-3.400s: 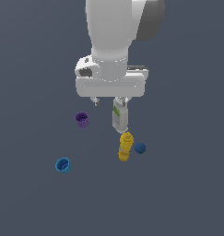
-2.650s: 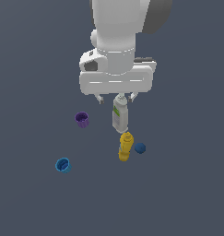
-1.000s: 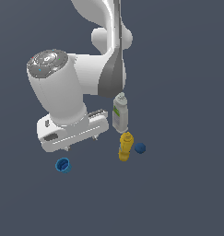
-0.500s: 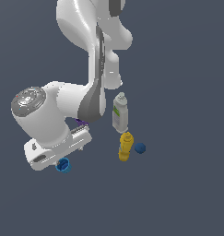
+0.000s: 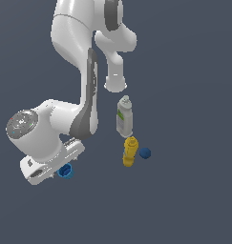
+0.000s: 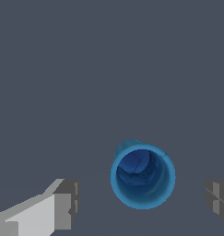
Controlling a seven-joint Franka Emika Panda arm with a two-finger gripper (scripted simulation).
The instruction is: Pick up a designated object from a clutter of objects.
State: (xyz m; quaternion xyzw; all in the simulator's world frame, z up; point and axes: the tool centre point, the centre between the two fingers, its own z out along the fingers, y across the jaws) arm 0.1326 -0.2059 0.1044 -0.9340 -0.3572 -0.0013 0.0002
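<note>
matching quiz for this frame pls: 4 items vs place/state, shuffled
Items:
1. blue cup
2. white bottle
3. yellow bottle
4. dark-blue lump

Places/states:
A. upright, green label, behind the yellow bottle
B. between the open gripper fingers
C. small solid piece at the yellow bottle's side, toward the exterior view's right
D. between the white bottle and the camera in the exterior view

Pairs: 1-B, 2-A, 3-D, 4-C

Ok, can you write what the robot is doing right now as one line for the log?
phase: pre-grasp | target: light-blue cup | pincer: open, fingers either side of cup, not touching | cup: upright, not lifted
</note>
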